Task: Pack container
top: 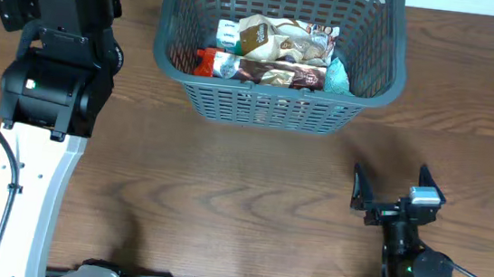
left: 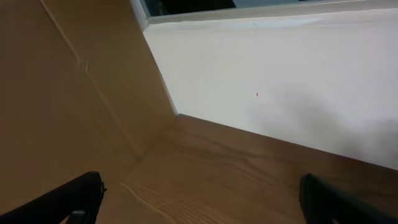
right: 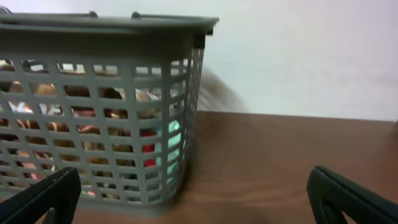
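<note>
**Claws wide and empty, container loaded**

The left claw (left: 202, 196) stands wide open with nothing between its fingers. Its wrist camera shows only the desk (top: 223, 200), a pale wall (left: 280, 93) and a wooden panel, so it is turned away from the work. In the overhead view the left arm (top: 54, 65) sits at the far left, just beside the container's left end. The claw itself probably lies past the top edge there, and I cannot pick it out.

Next along, the container (top: 272, 109) stands upright at the far middle of the desk, its long axis running left to right. Snack packets (top: 274, 50) lie piled inside, brown, red and teal among them, with a pale one at the left. There is printing on them, but it is too small and soft to read, so no brand can be given. No loose packet shows on the desk around the container.

At the right, the right claw (top: 391, 184) hangs low over the near part of the desk, jaws spread wide and holding nothing. The container lies ahead of it and off to its left, well apart. Its wrist camera looks straight at the lattice of the near right corner, with red and teal showing through the slots.

The left arm's body is closer to the container, but the right claw is the one facing it, so a reach forward and leftward would fall to the right. With nothing left outside, the packing looks close to finished.
</note>
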